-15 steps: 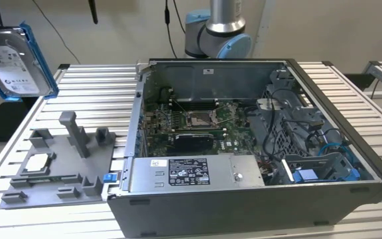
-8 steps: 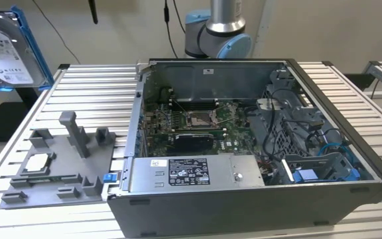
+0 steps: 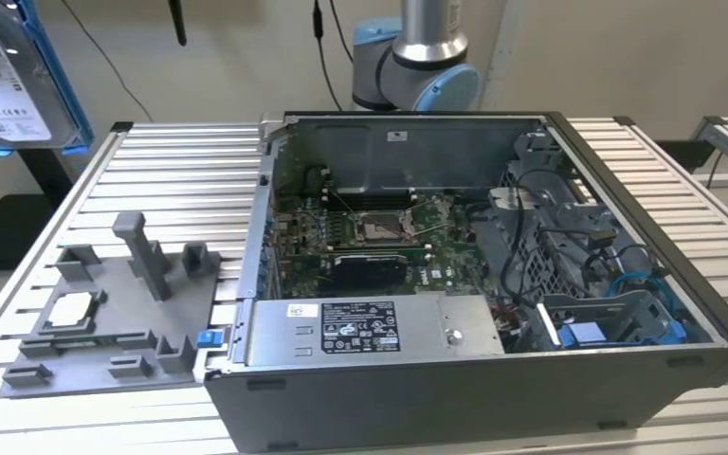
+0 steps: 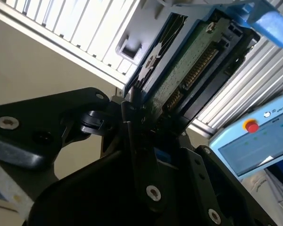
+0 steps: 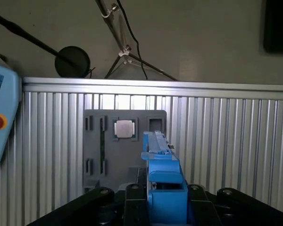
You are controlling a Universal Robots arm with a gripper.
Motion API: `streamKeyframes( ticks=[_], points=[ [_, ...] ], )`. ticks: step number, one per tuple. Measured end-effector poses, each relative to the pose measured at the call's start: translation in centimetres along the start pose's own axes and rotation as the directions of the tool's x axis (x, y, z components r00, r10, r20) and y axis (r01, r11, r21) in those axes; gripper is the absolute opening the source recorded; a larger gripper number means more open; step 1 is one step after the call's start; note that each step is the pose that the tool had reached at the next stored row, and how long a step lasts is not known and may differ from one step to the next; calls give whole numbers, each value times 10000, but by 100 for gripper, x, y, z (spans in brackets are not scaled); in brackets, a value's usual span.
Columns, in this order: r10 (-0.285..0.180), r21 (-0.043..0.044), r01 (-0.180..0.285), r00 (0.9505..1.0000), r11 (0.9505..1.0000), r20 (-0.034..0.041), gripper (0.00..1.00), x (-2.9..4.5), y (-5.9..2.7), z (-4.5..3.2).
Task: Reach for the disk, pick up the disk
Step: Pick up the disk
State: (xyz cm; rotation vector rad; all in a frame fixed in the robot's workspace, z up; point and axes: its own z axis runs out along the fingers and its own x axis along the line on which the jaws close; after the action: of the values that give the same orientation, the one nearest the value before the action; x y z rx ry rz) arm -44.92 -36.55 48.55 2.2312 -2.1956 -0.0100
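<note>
The disk (image 3: 10, 81), a silver drive with a white label and blue side rails, hangs in the air at the exterior view's upper left, well above the table. In the first wrist view my gripper (image 5: 167, 193) is shut on the disk (image 5: 162, 165), whose blue rail rises edge-on between the black fingers. The second wrist view shows the disk (image 4: 188, 61) from its green circuit-board side, clamped at one end by my gripper (image 4: 141, 117).
An open computer case (image 3: 465, 284) lies on the slatted aluminium table (image 3: 667, 171). A grey fixture tray (image 3: 111, 322) at the exterior view's left holds a small square silver chip (image 3: 71, 308). A blue teach pendant (image 4: 259, 141) is nearby. The arm's base (image 3: 415, 57) stands behind the case.
</note>
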Motion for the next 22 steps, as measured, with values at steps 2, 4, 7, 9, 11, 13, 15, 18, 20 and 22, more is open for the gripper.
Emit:
streamKeyframes(
  ticks=[2, 4, 7, 9, 11, 13, 15, 18, 20, 22],
  points=[
    [0, 0, 0, 10000, 10000, -6, 0, 0, 1, -49],
    [0, -1, 0, 10000, 10000, -7, 0, 0, 1, -79],
    [0, 0, 0, 10000, 10000, -7, 0, 0, 1, -79],
    [0, -1, 0, 10000, 10000, -8, 0, 0, 1, -80],
    [0, 0, 0, 10000, 10000, -7, 0, 1, -7, -80],
    [1, -2, -1, 10000, 10000, -8, 0, 1, -48, -81],
    [0, -12, 0, 10000, 10000, -7, 0, 2, -115, -81],
    [0, -36, 0, 10000, 10000, -7, 0, 4, -241, -83],
    [-1, -58, 1, 10000, 10000, -7, 0, 6, -330, -84],
    [-1, -78, 1, 10000, 10000, -6, 0, 7, -420, -85]
  ],
)
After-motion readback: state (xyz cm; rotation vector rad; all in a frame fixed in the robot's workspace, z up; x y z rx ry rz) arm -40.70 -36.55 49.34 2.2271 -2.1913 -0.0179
